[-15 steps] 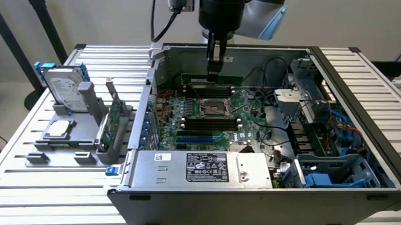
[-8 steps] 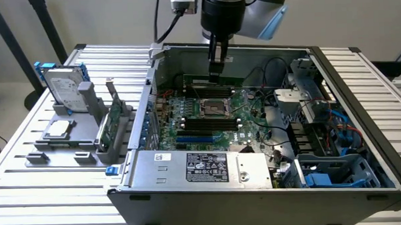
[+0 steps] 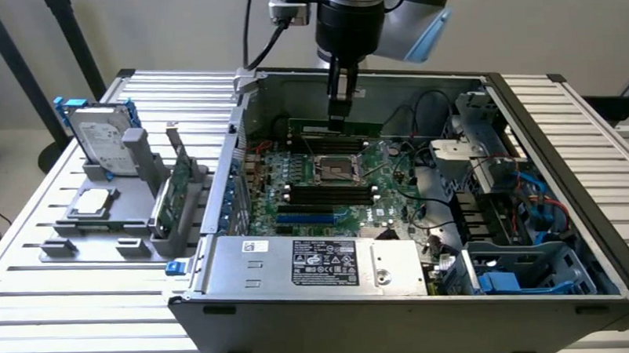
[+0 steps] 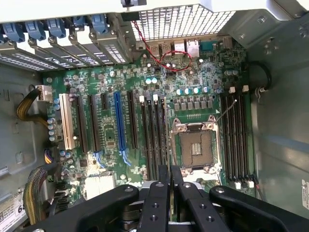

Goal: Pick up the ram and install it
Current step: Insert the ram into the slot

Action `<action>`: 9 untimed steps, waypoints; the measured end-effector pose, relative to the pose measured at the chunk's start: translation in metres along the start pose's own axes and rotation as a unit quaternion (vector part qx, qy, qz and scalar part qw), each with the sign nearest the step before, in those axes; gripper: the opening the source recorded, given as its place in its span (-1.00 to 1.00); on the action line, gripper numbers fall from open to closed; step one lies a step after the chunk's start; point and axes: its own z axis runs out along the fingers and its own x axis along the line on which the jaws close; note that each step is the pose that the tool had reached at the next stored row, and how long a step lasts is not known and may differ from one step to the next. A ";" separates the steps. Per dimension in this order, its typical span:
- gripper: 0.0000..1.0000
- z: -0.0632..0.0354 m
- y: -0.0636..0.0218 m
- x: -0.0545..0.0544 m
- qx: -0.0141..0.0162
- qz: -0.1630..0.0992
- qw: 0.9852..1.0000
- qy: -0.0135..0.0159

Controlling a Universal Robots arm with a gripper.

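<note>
Green ram (image 3: 310,126) between closed fingers (image 3: 337,93) above motherboard (image 4: 108,140)

Grey-and-blue arm (image 3: 398,16), black gripper (image 4: 170,169) with 2 perforated fingers (image 4: 163,186) (black cable (image 3: 255,29) alongside).

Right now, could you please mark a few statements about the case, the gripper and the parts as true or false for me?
1. The gripper is inside the open case, above the motherboard. True.
2. The hard drive is mounted in the case. False: it stands in the grey holder outside the case, on the exterior view's left.
3. The gripper's fingers are spread wide. False: they are closed, apparently on the ram, a narrow green stick over the slots in front of the processor socket.
4. The processor socket has no cooler on it. True.
5. The expansion card is plugged into the motherboard. False: it stands in the grey holder.
</note>
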 end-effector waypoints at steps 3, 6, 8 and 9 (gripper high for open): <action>-0.73 0.0000 0.0000 0.000 0.000 0.000 1.000 0.000; -0.73 0.0000 0.0000 0.000 0.000 0.000 1.000 0.000; -0.73 0.0000 0.0000 0.000 0.000 0.000 1.000 0.000; -0.73 0.0000 0.0000 0.000 0.000 0.000 1.000 0.000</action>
